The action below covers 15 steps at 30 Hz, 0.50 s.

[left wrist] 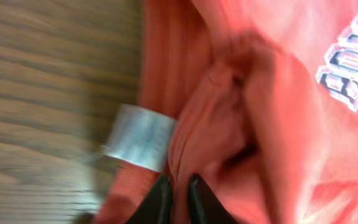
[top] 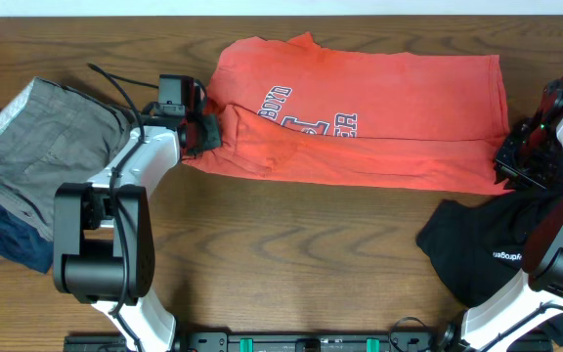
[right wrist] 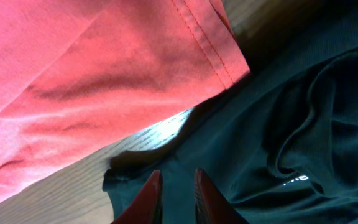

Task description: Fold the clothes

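A: Where is the red T-shirt point(top: 379, 117)?

B: Across the far middle of the table point(top: 291, 254), lying sideways, with the collar end toward the left arm and the hem end toward the right. The white print point(top: 311, 115) faces up, and a long crease runs along the cloth just below it.

A: And the left gripper point(top: 203, 129)?

B: It is at the shirt's left end, by the collar point(left wrist: 160, 68). The left wrist view shows its two dark fingers point(left wrist: 160, 199) almost together, with a ridge of red cloth bunched up between them — it is clamped on the shirt. A white label point(left wrist: 140, 137) sits just beside the pinch, at the edge of the ribbed collar.

A: The right gripper point(top: 518, 161)?

B: It is at the shirt's right end, down at the near corner, where the stitched hem point(right wrist: 210, 50) meets a black garment point(top: 487, 254). From the right wrist view, its fingers point(right wrist: 148, 196) stand close, with only a narrow gap and dark cloth showing in it. I cannot tell whether they pinch that cloth or merely hang over it.

A: What else lies on the table?

B: The black garment is crumpled at the near right, touching the shirt's corner, with small white lettering point(top: 504, 255) on it. At the far left, grey trousers point(top: 47, 147) lie on top of a dark blue cloth point(top: 8, 240) — both beside the left arm and apart from the shirt.
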{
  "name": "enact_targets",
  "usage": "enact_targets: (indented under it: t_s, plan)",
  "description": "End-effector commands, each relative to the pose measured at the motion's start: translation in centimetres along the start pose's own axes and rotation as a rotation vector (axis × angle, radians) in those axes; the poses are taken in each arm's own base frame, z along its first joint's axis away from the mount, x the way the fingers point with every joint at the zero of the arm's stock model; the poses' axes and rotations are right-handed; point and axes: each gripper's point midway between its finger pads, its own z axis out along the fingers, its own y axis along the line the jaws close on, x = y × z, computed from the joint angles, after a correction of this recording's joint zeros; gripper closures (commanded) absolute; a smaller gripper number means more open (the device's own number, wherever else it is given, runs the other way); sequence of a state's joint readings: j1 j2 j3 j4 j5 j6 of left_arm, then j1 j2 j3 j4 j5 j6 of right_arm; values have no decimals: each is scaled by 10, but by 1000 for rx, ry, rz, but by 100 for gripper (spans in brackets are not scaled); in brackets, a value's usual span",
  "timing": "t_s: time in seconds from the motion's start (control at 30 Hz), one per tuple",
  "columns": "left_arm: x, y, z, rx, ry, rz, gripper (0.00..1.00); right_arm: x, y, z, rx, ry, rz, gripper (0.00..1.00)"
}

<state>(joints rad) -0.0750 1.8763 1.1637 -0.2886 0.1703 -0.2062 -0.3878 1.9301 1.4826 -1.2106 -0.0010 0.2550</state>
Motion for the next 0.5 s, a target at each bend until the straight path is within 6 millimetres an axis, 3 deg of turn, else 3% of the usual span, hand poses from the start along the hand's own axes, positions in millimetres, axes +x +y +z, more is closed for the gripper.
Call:
enact_targets:
  t_s: [0.0, 0.23, 0.47]
  plan:
    - [-19, 11, -11, -81, -62, -20, 87, 0, 0, -7, -6, -24, -1, 84]
    - [14, 22, 0, -119, 72, -42, 86, 7, -2, -7, 1, 4, -3, 83]
    - [34, 27, -3, -144, 149, -76, 86, 32, -17, -2, 48, 108, -8, 88]
